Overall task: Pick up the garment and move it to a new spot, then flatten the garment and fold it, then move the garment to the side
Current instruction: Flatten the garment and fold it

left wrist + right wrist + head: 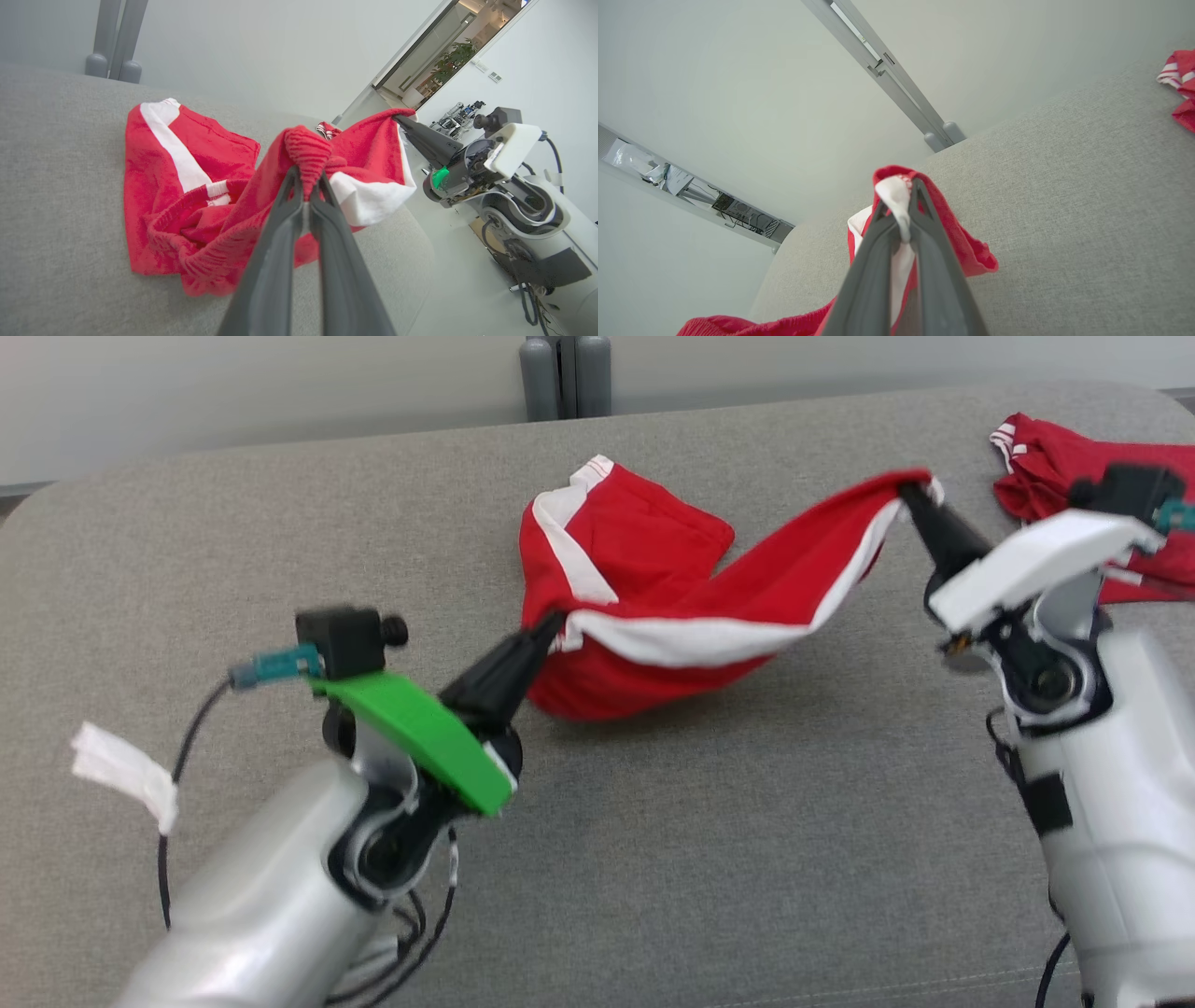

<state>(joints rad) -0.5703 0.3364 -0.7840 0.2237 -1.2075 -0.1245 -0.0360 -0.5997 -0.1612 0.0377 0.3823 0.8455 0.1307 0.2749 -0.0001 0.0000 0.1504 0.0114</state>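
Note:
The garment is red shorts with white side stripes, held up over the grey cushioned surface and stretched between both arms. My left gripper is shut on the lower left end of the garment. Seen from the left wrist, that gripper pinches a bunched red fold. Higher at the right, my right gripper is shut on the other end. In the right wrist view its fingertips clamp red and white cloth. The far leg of the garment rests on the surface.
A second red garment with white stripes lies at the far right behind my right arm. Grey posts stand behind the surface's far edge. A white tag hangs off my left arm's cable.

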